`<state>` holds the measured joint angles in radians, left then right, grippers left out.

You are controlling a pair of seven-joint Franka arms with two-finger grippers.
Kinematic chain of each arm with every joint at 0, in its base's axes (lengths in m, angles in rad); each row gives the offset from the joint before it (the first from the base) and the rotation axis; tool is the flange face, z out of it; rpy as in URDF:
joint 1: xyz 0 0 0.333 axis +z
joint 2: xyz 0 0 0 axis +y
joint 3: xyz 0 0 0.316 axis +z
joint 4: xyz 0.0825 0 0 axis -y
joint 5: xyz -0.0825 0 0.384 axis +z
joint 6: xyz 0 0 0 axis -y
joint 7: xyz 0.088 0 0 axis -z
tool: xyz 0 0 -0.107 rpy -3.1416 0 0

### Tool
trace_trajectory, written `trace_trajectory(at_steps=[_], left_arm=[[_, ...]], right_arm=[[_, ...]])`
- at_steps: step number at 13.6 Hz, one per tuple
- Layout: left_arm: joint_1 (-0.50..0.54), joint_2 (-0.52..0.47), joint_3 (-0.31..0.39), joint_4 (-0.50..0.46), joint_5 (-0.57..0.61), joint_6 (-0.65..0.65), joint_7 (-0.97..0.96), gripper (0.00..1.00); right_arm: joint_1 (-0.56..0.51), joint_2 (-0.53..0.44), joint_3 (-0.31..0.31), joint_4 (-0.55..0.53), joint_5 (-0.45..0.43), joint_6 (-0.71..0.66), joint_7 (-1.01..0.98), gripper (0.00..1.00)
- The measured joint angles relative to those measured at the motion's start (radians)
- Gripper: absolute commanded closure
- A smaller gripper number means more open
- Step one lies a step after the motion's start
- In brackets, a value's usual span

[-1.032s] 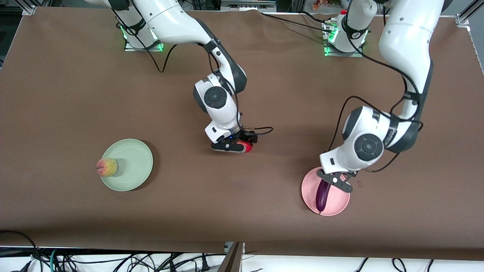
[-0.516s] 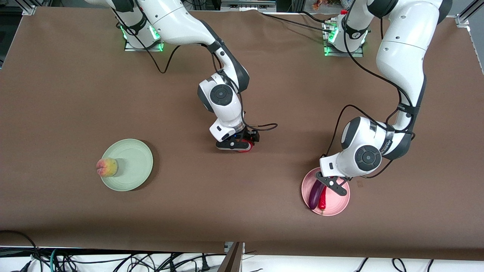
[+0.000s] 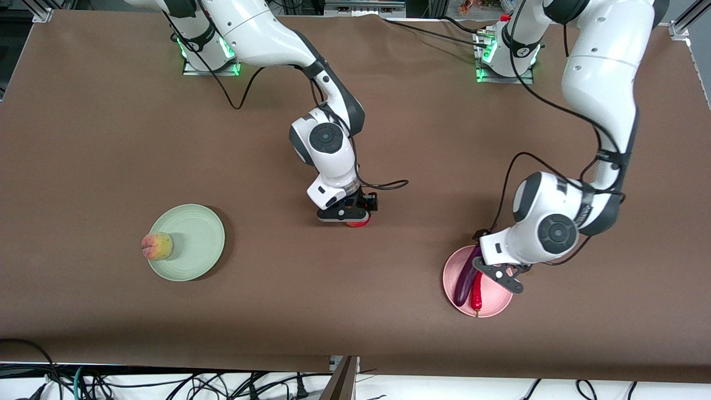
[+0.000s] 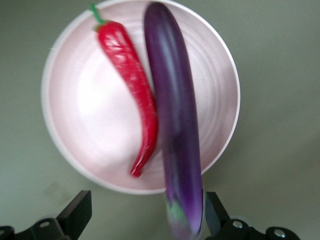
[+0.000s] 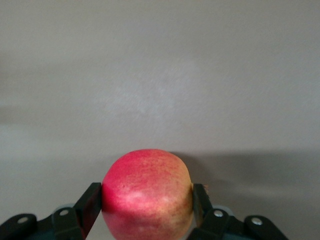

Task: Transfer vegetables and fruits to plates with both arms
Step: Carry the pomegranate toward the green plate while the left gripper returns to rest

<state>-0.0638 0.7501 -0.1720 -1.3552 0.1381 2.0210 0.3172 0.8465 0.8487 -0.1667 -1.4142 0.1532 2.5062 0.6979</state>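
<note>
Right gripper (image 3: pixel 349 218) is clamping red fruit (image 5: pixel 147 192) mid-table; left gripper (image 3: pixel 496 274), released, is hovering over pink plate (image 3: pixel 502 303). Next: carry fruit to green plate (image 3: pixel 197 233).

Front cam high, faces both arms; left wrist cam close over pink plate (image 4: pixel 220 60), also seen in front (image 3: pixel 451 265).

Purple eggplant (image 3: pixel 465 280) and red chili (image 3: pixel 476 293) lie side by side on pink plate (image 3: pixel 497 306); peach (image 3: pixel 156 246) sits on green plate (image 3: pixel 197 241); round red fruit (image 5: pixel 147 195) is held above mid-tabletop
</note>
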Motion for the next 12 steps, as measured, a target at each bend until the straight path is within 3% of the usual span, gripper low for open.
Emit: trace_trajectory(at_steps=[2, 5, 8, 12], left_arm=[[0.016, -0.098, 0.000, 0.017, -0.001, -0.126, -0.020, 0.00], [0.042, -0.255, 0.001, 0.018, -0.001, -0.308, -0.036, 0.00], [0.076, -0.366, 0.009, 0.018, -0.001, -0.388, -0.063, 0.00], [0.134, -0.503, 0.017, 0.007, -0.028, -0.496, -0.148, 0.00]], right_arm=[[-0.017, -0.010, -0.033, 0.007, 0.000, -0.022, -0.045, 0.88], [-0.137, -0.077, -0.051, 0.018, 0.001, -0.183, -0.253, 0.88], [-0.315, -0.146, -0.054, 0.018, 0.003, -0.360, -0.529, 0.88], [-0.479, -0.159, -0.061, 0.010, 0.003, -0.451, -0.782, 0.88]])
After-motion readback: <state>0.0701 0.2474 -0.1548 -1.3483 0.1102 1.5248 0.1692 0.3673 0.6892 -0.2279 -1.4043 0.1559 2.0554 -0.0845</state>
